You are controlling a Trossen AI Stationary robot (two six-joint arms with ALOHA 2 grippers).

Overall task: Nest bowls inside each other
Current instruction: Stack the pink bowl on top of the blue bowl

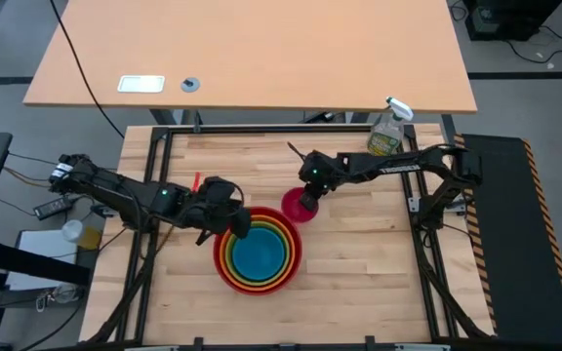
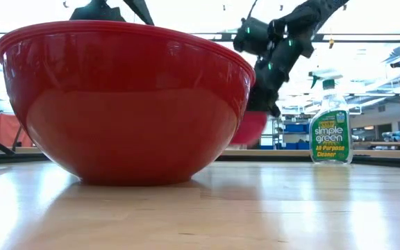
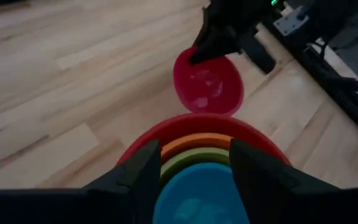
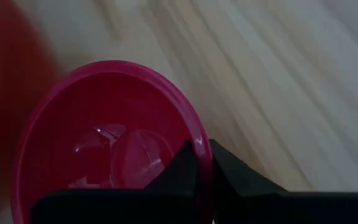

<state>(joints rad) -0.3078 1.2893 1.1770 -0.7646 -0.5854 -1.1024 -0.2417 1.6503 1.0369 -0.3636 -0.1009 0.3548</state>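
Note:
Red (image 1: 224,276), orange, lime green and blue (image 1: 259,255) bowls sit nested on the table's middle; the red one (image 2: 127,104) rests on its base. My left gripper (image 1: 238,224) stands open above the stack's far left rim, its fingers (image 3: 143,169) on either side of the inner bowls (image 3: 194,158). They do not touch the stack. The small magenta bowl (image 1: 296,208) is just beyond the stack, with my right gripper (image 1: 307,198) shut on it. My right gripper pinches the magenta bowl's rim (image 4: 202,146) on its far right side, one finger (image 4: 185,168) inside the bowl and one outside. The fingers slant down from the table's far right. The bowl (image 2: 250,129) hangs tilted, seemingly just clear of the table.
A clear spray bottle with a green label (image 1: 388,132) stands at the table's far right edge (image 2: 330,128). Black frame rails run along the table's sides. Bare wood lies in front of and to the right of the stack.

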